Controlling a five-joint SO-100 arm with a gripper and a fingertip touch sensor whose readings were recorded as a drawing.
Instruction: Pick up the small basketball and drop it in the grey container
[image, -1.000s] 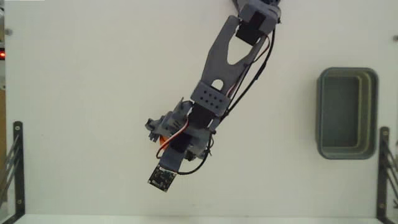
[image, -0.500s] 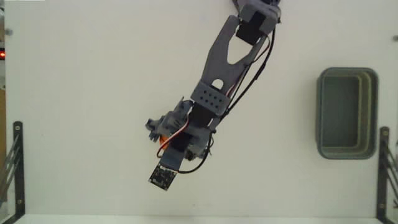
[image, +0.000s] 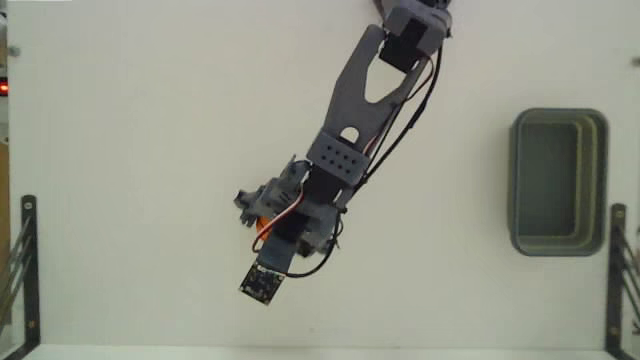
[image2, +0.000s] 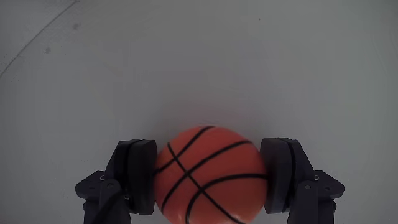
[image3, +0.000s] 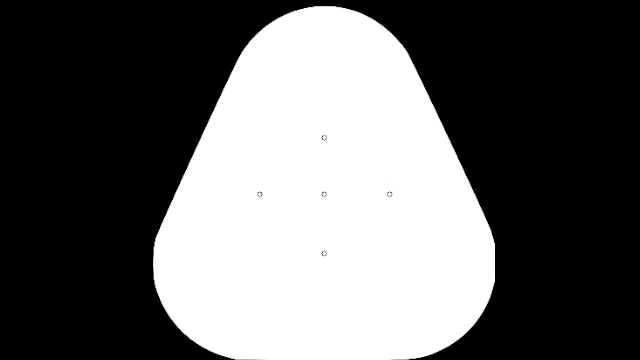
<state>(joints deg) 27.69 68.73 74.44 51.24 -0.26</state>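
In the wrist view the small basketball (image2: 210, 181), orange with black seams, sits between my gripper's (image2: 211, 171) two dark fingers (image2: 138, 174), and both pads press against its sides. The ball rests on the white table. From the fixed view only an orange sliver of the basketball (image: 262, 225) shows under the arm, where the gripper (image: 258, 212) points down at lower centre. The grey container (image: 519, 200), a rectangular tub, stands empty at the right edge, far from the gripper.
Black metal brackets stand at the lower left (image: 24, 270) and lower right (image: 618, 270) edges of the white table. The wrist camera board (image: 262, 285) sticks out below the gripper. Open table lies between arm and tub.
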